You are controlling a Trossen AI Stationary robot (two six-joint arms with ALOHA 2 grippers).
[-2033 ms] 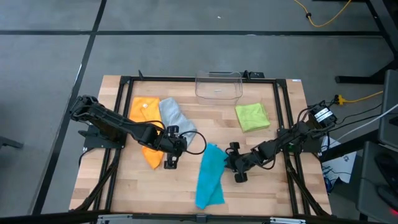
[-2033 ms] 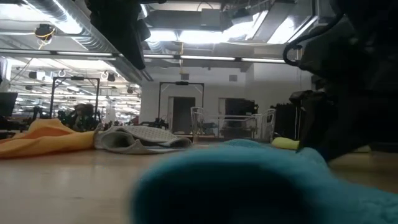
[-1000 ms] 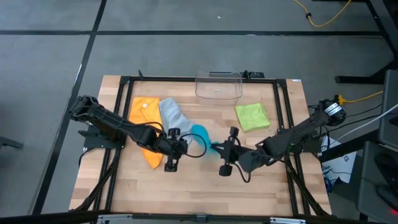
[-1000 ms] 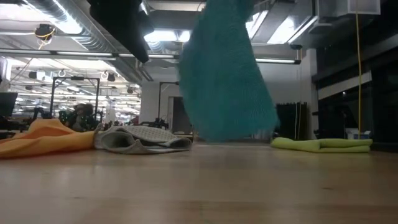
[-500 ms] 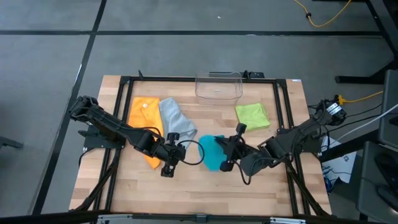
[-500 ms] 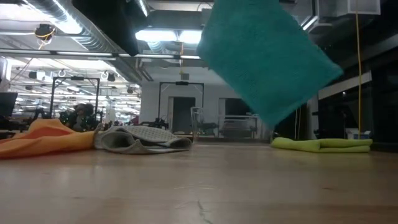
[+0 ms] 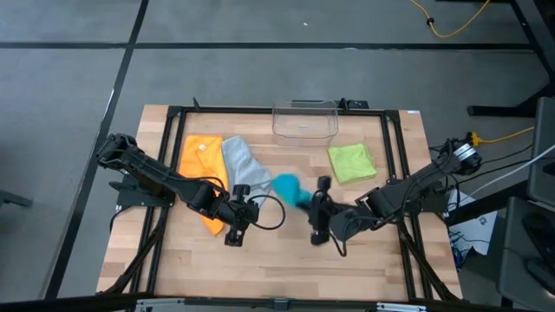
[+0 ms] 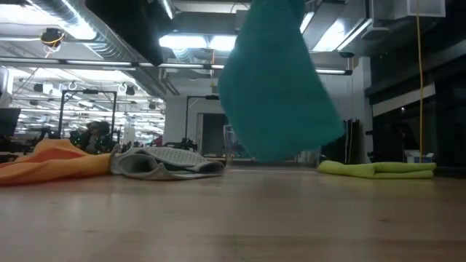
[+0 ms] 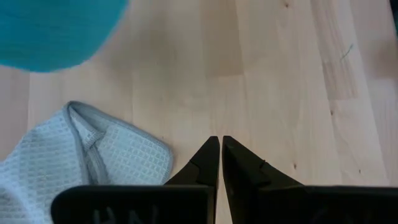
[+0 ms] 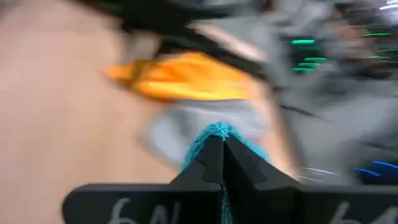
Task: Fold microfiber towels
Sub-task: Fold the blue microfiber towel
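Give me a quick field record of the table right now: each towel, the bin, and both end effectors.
teal towel: lifted off the table, hanging from the right end effector
right end effector: shut on the teal towel, mid-table
left end effector: shut, empty, beside the grey towel
orange towel: crumpled, left side
green towel: folded, right side
clear bin: far edge

Fuzzy teal cloth (image 8: 280, 87), waffle-weave grey cloth (image 9: 74, 158), smooth wood table (image 7: 269, 260).
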